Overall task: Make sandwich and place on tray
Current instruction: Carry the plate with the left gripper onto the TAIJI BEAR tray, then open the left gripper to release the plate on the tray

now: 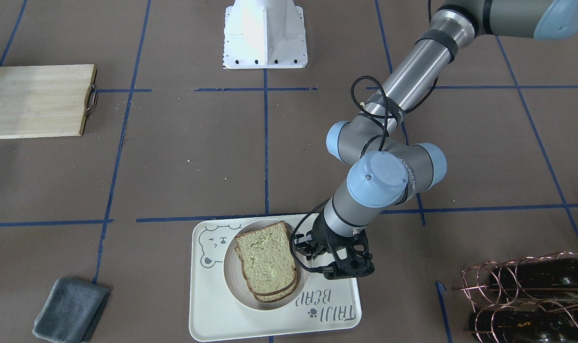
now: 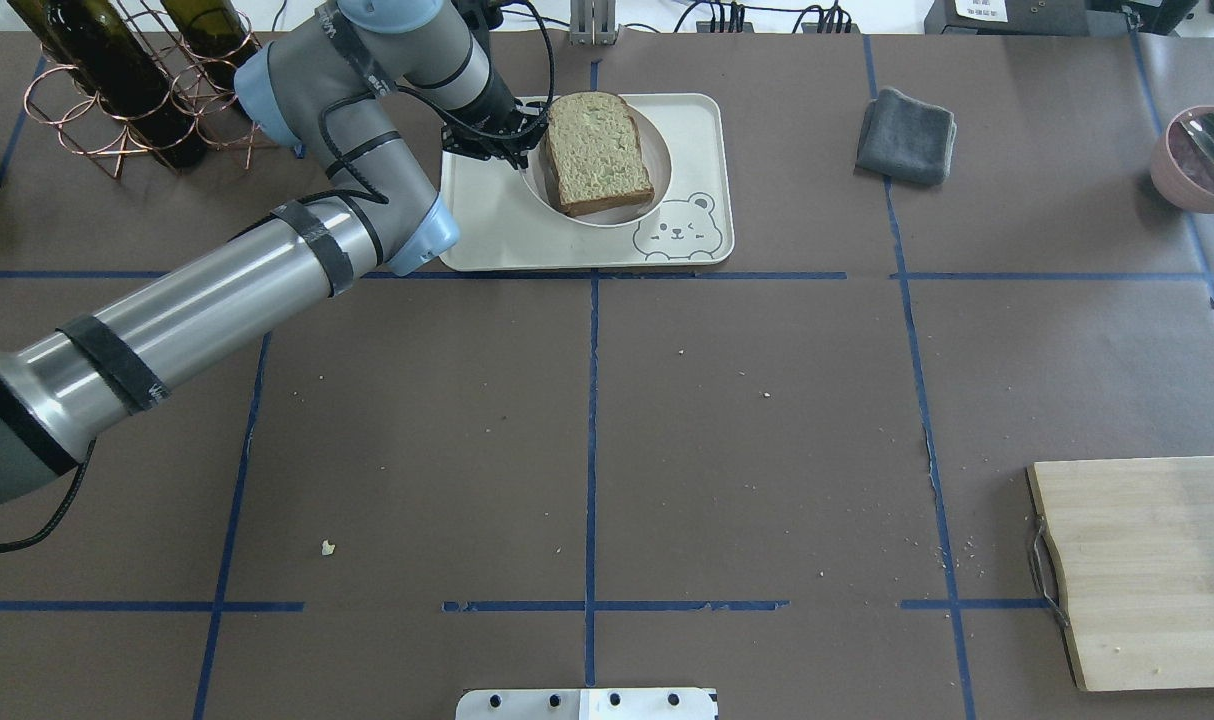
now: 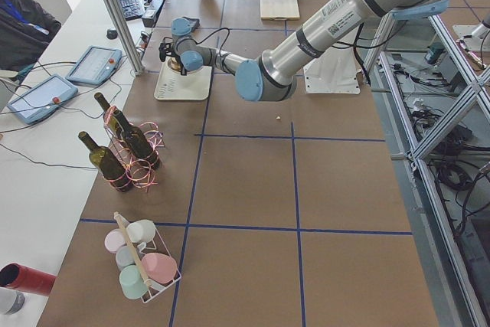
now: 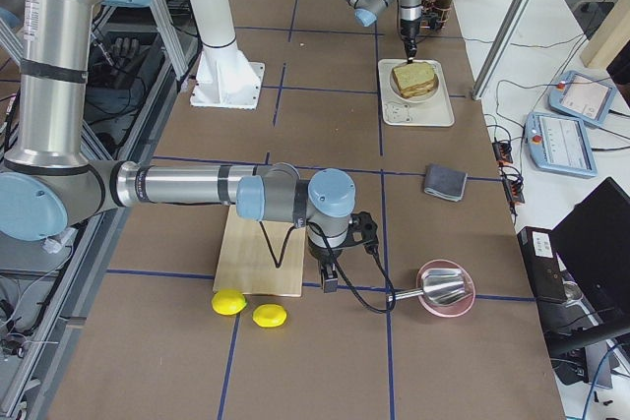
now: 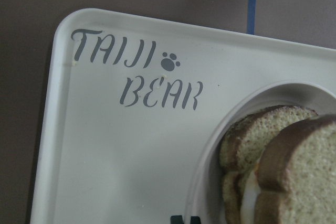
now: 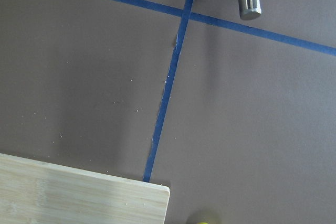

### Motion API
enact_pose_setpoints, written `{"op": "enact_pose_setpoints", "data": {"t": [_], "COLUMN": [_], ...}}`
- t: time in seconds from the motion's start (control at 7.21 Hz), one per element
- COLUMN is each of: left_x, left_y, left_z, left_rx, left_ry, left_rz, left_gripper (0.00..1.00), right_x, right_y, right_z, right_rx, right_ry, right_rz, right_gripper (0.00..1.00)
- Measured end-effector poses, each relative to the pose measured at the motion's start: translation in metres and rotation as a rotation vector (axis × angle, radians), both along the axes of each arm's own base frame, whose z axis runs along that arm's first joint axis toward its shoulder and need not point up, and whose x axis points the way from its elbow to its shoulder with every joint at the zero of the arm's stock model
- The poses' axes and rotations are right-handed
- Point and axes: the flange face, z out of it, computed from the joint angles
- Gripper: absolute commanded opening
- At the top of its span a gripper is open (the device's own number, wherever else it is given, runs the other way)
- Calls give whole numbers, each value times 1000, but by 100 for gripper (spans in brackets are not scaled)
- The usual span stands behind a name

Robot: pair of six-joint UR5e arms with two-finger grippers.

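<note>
In the front-facing view the sandwich [image 1: 266, 261] is seen lying in a round bowl on the tray [image 1: 213, 309]. The two slices are stacked, the upper one a little shifted, and the left gripper [image 1: 300, 249] is found just beside the edge of the bread, apart from it as far as can be judged. In the overhead view the fingers of this gripper are seen close together, with the bowl's rim between them, near one crust. In the exterior left view the same arm is shown far away over the tray, too small for detail. In the exterior right view the right gripper [image 4: 329, 280] is found well apart from the tray, by the cutting board [image 4: 251, 268]; whether its fingers are apart or together cannot be told. In the left wrist view a bit of white egg [image 5: 247, 198] is shown between the slices. In the right wrist view the bench [image 6: 252, 129], a corner of the cutting board, a metal rod and a bit of something yellow are seen. The sandwich is judged to be light and soft: the bread would be crushed by a hard squeeze, and the upper slice may slide on the smooth egg. If it must be taken, it should be held gently and low at two opposite crusts, with both slices caught.
</note>
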Motion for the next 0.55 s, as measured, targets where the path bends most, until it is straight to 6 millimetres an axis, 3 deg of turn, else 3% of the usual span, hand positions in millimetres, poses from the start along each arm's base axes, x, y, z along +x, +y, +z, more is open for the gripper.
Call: {"op": "enact_pose_setpoints", "data": {"t": [0.14,0.28,0.55], "left_x": [6,8,-1], "left_y": [-6,-9,-16], "left_z": [7,11,9], "left_rx": [7,18,68], "left_ry": [-3,-7,-15], "left_rz": [2,7,22], "left_gripper": [54,100,100], "right_x": [0,0,-1], "right_y": [0,0,0], "right_z": [0,0,1], "right_rx": [-1,-1,-2], "right_ry": [0,0,1], "right_rz": [0,0,0], "right_gripper": [100,100,100]}}
